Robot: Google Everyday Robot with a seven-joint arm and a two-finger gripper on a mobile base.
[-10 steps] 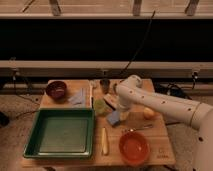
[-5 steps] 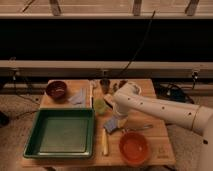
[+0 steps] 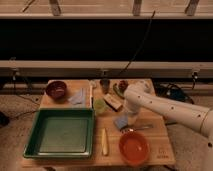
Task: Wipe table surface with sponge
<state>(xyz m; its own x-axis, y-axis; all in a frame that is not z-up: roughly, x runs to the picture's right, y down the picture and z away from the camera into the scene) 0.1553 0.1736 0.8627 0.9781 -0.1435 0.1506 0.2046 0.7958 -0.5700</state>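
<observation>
I have the white arm (image 3: 165,107) reaching in from the right over the wooden worktop (image 3: 160,137), bent down near the middle. The gripper (image 3: 128,119) is down at the worktop surface, right at the blue-grey sponge (image 3: 121,123), which it holds on the wood between the green tray (image 3: 62,132) and the arm. The gripper is shut on the sponge.

Just below the sponge I see a yellow banana (image 3: 104,142) lying lengthwise beside the tray's right edge, and 1 orange bowl (image 3: 134,148) near the front right corner. A dark red bowl (image 3: 56,90) sits at the back left, with a pale cloth (image 3: 79,97) beside it. A light green cup (image 3: 100,105) stands near the tray's back right corner.
</observation>
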